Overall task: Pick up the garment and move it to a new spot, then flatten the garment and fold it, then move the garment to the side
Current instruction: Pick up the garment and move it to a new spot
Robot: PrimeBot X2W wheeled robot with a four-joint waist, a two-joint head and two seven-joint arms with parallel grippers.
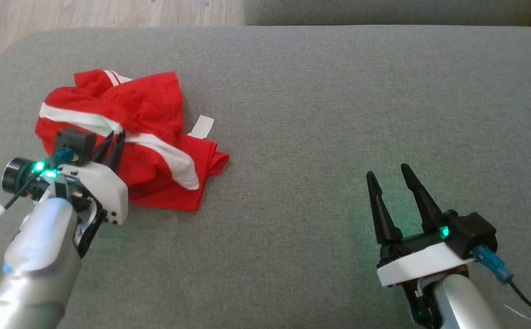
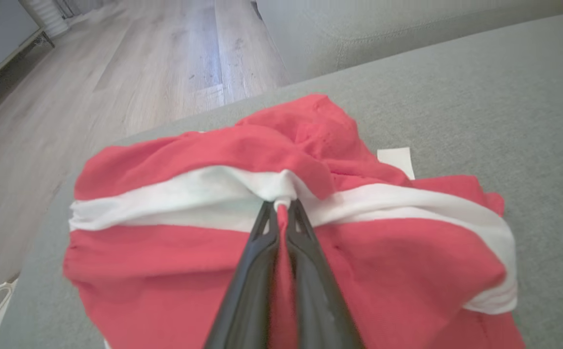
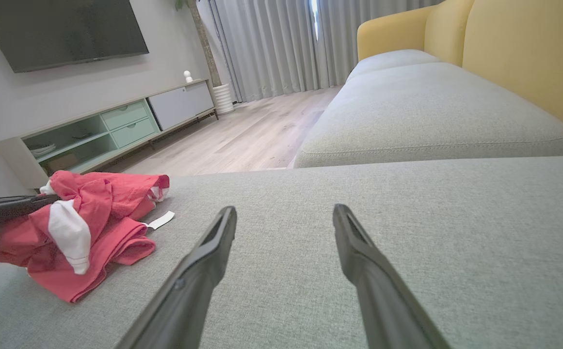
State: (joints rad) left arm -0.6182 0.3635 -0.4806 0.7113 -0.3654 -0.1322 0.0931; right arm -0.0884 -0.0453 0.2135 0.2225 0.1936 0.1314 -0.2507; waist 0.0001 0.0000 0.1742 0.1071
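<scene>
A crumpled red garment [image 1: 146, 109] with white stripes lies on the left part of the grey cushion [image 1: 338, 114]. My left gripper [image 1: 114, 139] is shut on a fold of it at the white stripe; in the left wrist view the garment [image 2: 383, 252] bunches between the closed fingertips of that gripper [image 2: 281, 206]. The right wrist view has the garment [image 3: 92, 228] at the left with the left gripper's fingers [image 3: 14, 206] reaching into it. My right gripper [image 1: 386, 176] stands open over bare cushion at the lower right, its fingers [image 3: 216, 237] spread wide with nothing between them.
A white tag [image 1: 201, 126] pokes out from the garment's right side. Wooden floor [image 1: 87, 11] lies beyond the cushion's far left corner. A second grey seat [image 3: 422, 106] with a yellow back stands behind. A TV cabinet [image 3: 106, 131] lines the wall.
</scene>
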